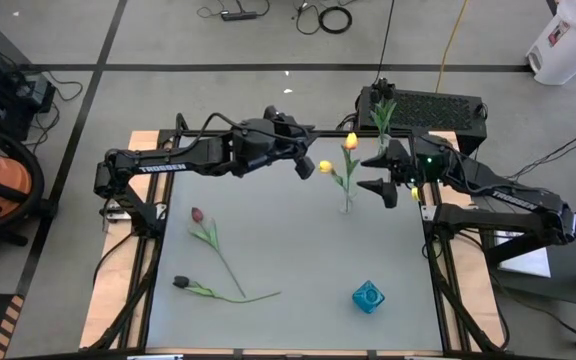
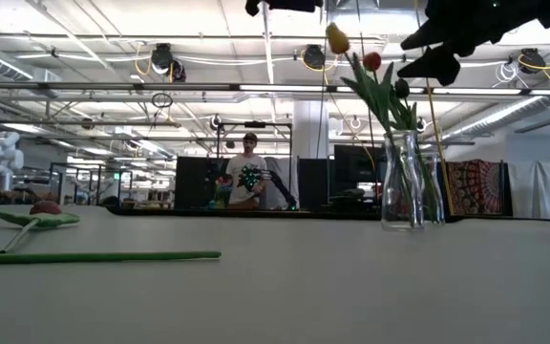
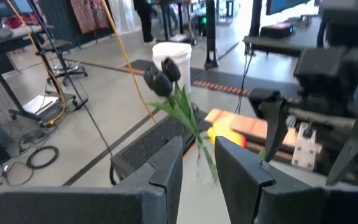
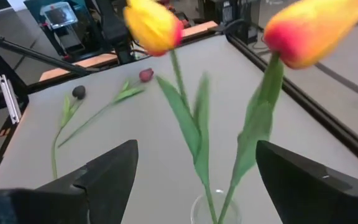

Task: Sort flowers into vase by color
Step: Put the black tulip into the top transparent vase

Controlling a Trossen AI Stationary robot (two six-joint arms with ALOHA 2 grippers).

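1. Nearest the low camera we see a dark tulip lying flat on the bench, well apart from the clear vase.
2. We note a red tulip beside it, also flat.
3. Two yellow tulips stand in the vase.
4. Right hand hangs just beside the vase, fingers spread wide, empty.
5. Left hand hovers on the vase's other side, fingers parted, holding nothing.
6. A blue vase sits near the bench's front edge.

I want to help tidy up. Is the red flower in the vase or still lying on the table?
Lying on the table. The red flower rests flat there, away from the vase.
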